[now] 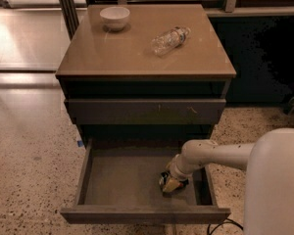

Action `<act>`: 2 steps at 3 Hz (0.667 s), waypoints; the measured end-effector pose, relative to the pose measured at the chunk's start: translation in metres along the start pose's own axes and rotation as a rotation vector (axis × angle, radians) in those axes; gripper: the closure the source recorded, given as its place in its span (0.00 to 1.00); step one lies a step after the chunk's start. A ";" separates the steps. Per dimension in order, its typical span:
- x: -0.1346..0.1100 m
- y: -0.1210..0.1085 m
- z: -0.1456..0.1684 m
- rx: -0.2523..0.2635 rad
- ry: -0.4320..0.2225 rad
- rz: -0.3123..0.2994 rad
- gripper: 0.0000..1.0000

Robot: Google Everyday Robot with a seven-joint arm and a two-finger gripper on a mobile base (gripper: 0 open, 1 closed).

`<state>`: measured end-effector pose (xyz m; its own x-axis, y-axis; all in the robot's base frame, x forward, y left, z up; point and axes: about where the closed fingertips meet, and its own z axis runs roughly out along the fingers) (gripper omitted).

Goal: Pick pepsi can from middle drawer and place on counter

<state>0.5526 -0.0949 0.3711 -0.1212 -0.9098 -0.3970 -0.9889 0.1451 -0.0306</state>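
Observation:
The middle drawer (122, 182) is pulled open below the cabinet, its flat grey floor showing. My gripper (170, 182) reaches down into its right front part on the white arm (210, 155). A small dark thing with yellowish marks (164, 181) sits right at the gripper's tip and looks like the pepsi can, mostly hidden by the gripper. I cannot tell whether it is held. The glossy tan counter (122, 53) is the cabinet's top.
A white bowl (114, 17) stands at the counter's back left. A clear plastic water bottle (169, 39) lies on its side at the back right. A shut drawer front with pale scratches (144, 110) is above the open drawer. Speckled stone floor (29, 180) surrounds the cabinet.

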 end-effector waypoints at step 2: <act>0.000 0.000 0.000 0.000 0.000 0.000 1.00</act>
<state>0.5526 -0.0949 0.3711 -0.1212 -0.9098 -0.3970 -0.9889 0.1451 -0.0306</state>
